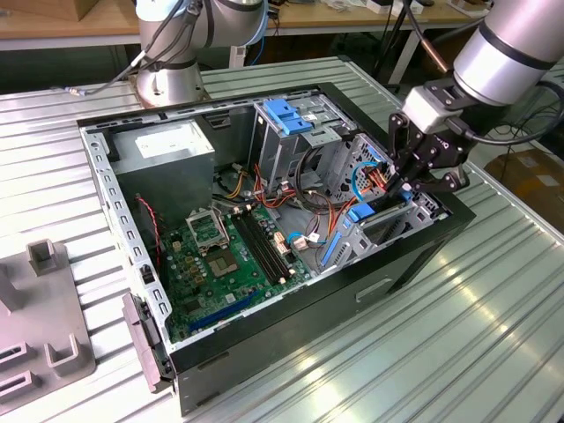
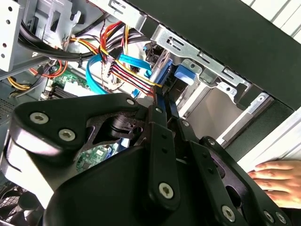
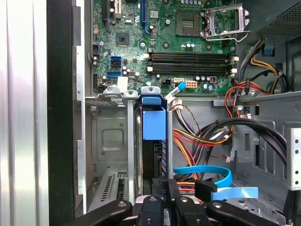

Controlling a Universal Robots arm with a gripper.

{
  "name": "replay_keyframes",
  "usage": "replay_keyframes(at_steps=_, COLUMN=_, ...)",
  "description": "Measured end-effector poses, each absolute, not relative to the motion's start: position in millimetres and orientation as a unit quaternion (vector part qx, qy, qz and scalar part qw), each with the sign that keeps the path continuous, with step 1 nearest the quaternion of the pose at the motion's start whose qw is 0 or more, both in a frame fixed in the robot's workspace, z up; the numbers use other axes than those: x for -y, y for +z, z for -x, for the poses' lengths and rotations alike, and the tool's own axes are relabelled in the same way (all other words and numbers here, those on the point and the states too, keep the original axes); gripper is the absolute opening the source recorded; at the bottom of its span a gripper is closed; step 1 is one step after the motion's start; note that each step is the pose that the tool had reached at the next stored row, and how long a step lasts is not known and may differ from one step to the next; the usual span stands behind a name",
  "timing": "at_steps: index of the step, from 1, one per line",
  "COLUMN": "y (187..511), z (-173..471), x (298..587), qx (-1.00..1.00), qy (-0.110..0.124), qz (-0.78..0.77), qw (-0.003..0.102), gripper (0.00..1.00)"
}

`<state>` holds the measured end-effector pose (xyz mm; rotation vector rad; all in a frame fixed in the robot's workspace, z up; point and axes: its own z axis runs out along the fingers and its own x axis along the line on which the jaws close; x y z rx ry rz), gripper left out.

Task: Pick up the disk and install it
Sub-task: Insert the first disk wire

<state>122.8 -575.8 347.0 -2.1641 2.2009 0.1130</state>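
The disk (image 3: 154, 123) stands on edge inside the drive bay at the case's front corner, its blue plastic rail end facing up between the metal bay walls. In the exterior view the disk's blue end (image 1: 361, 212) shows just below my gripper (image 1: 404, 187), on the exterior view's right. The gripper (image 2: 162, 101) is shut, its two thin fingers (image 3: 162, 189) pressed close together. Their tips sit at the disk's blue rail (image 2: 162, 70). Whether they pinch the rail or only touch it is hidden.
The open computer case (image 1: 291, 308) holds a green motherboard (image 1: 220, 256), a grey power-supply box (image 1: 167, 154) and an upper drive cage with a blue top (image 1: 291, 115). Blue and coloured cables (image 3: 207, 176) run beside the bay. A person's hand (image 2: 277, 179) rests outside the case wall.
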Motion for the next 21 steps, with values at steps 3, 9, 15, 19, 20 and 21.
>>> replay_keyframes(at_steps=3, y=344.7, z=-122.8, x=575.8, qx=-0.712, qy=0.037, qz=0.700, qw=0.026, gripper=0.16)
replay_keyframes(at_steps=9, y=341.8, z=-122.8, x=575.8, qx=-0.712, qy=0.037, qz=0.700, qw=0.026, gripper=0.16)
replay_keyframes(at_steps=15, y=344.4, z=-122.8, x=575.8, qx=-0.712, qy=0.037, qz=0.700, qw=0.026, gripper=0.17)
replay_keyframes(at_steps=19, y=350.7, z=-122.8, x=575.8, qx=-0.712, qy=0.037, qz=0.700, qw=0.026, gripper=0.24)
replay_keyframes(at_steps=20, y=350.8, z=-122.8, x=575.8, qx=-0.712, qy=0.037, qz=0.700, qw=0.026, gripper=0.24)
replay_keyframes(at_steps=21, y=351.1, z=-122.8, x=575.8, qx=-0.712, qy=0.037, qz=0.700, qw=0.026, gripper=0.22)
